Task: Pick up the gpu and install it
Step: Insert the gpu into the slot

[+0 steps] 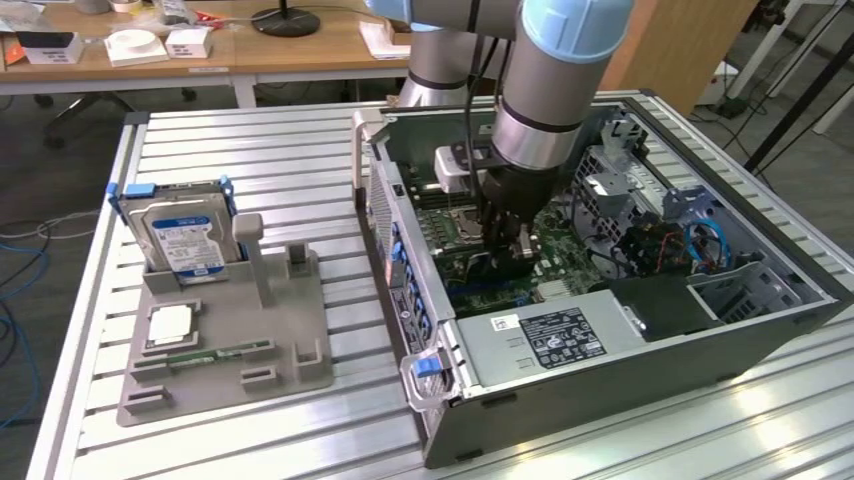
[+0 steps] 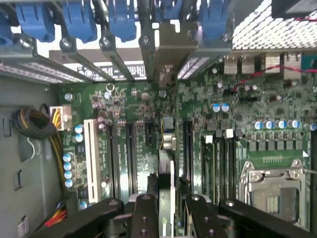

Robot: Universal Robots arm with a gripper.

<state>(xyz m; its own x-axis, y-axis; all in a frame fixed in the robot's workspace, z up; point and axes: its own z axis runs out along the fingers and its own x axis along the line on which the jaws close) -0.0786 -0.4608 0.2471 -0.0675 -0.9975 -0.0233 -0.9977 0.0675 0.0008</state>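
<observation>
A ribbed aluminium worktop (image 1: pixel 267 140) of long parallel slats carries an open grey computer case (image 1: pixel 641 350) lying on its side, and beside it, toward the exterior view's left, a grey moulded holder tray (image 1: pixel 300 340). Behind stand wooden desks (image 1: pixel 267 50) with small white boxes and a black lamp base; loose cables trail on the floor at the exterior view's left edge. In the tray a silver hard drive (image 1: pixel 187 240) with a blue-and-white label stands upright in a blue frame, a square processor (image 1: pixel 171 325) lies flat, and a slim green RAM stick (image 1: pixel 214 355) rests near it. The arm (image 1: pixel 554 90) — grey tube with pale blue joint caps — reaches down into the case, and its black hand (image 1: pixel 514 235) hides much of the board there. In the wrist view the hand (image 2: pixel 167 210) is narrowed onto the gpu (image 2: pixel 166 171), a thin dark card seen edge-on between the fingers (image 2: pixel 144 215), standing over the green motherboard (image 2: pixel 124 119) among long black slots; whether it is seated cannot be told. Its silvery bracket end (image 2: pixel 171 49) reaches up to the row of blue slot clips (image 2: pixel 79 20) — glossy plastic against perforated metal.
</observation>
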